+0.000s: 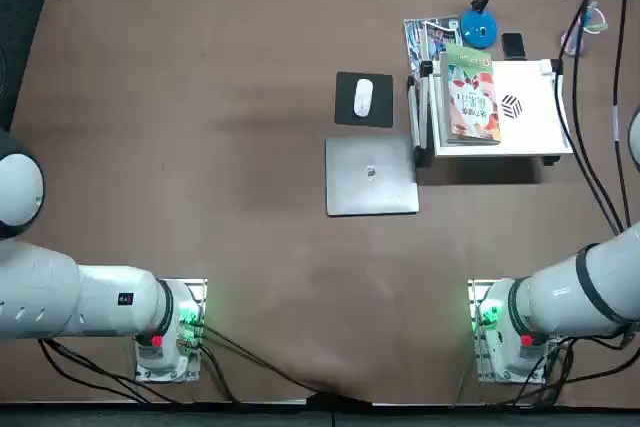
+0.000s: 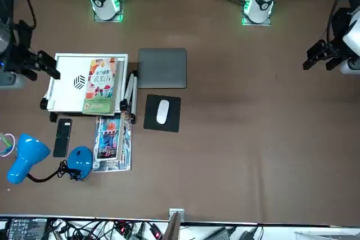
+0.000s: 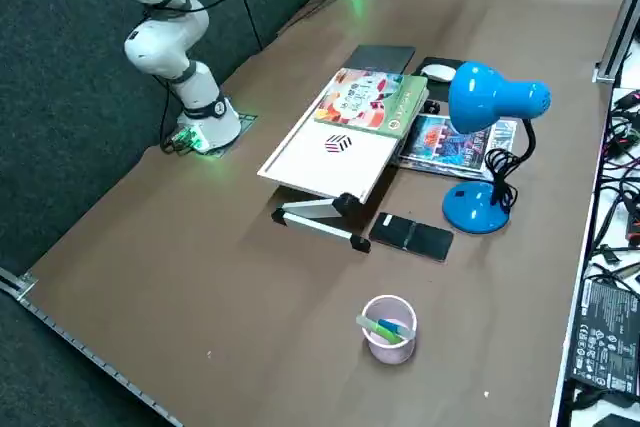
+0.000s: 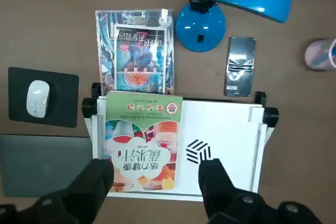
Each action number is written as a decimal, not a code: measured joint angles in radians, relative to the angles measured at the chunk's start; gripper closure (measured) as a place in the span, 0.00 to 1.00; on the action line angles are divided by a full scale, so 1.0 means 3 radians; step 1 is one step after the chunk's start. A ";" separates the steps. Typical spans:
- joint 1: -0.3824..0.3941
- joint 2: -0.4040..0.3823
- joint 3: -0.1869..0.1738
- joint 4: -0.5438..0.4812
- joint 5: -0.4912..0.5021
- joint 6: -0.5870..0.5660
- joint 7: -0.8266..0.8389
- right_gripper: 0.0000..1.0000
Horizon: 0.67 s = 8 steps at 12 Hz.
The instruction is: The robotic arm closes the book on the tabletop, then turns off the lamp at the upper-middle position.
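Observation:
The green-covered book (image 1: 470, 97) lies shut on a white stand (image 1: 525, 117) at the table's far right. It shows again in the front view (image 2: 101, 85), the side view (image 3: 372, 99) and the wrist view (image 4: 143, 140). The blue lamp's round base (image 1: 478, 29) stands just beyond the stand, its black neck curling up to a blue shade (image 3: 490, 95). My right gripper (image 4: 155, 182) hangs open high above the book's near edge, touching nothing. From the front the right gripper (image 2: 49, 66) is beside the stand.
A blue-and-red magazine (image 4: 137, 51) lies between stand and lamp, and a black phone (image 4: 241, 66) next to the lamp base (image 4: 200, 24). A pink cup (image 3: 388, 329) stands near the right edge. A mouse on its pad (image 1: 363, 97) and a closed grey laptop (image 1: 371, 175) sit mid-table.

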<state>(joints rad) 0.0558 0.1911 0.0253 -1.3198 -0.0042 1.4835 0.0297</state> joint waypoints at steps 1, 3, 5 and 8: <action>-0.0027 -0.0064 0.0000 -0.0027 0.0005 0.0002 -0.0005 0.00; -0.0064 -0.0231 -0.0002 -0.0106 0.0008 0.0002 -0.0006 0.00; -0.0068 -0.0313 -0.0002 -0.0153 0.0008 0.0000 0.0002 0.00; -0.0097 -0.0448 0.0006 -0.0254 0.0008 -0.0012 0.0005 0.00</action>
<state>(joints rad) 0.0266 0.0567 0.0270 -1.3959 -0.0019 1.4799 0.0312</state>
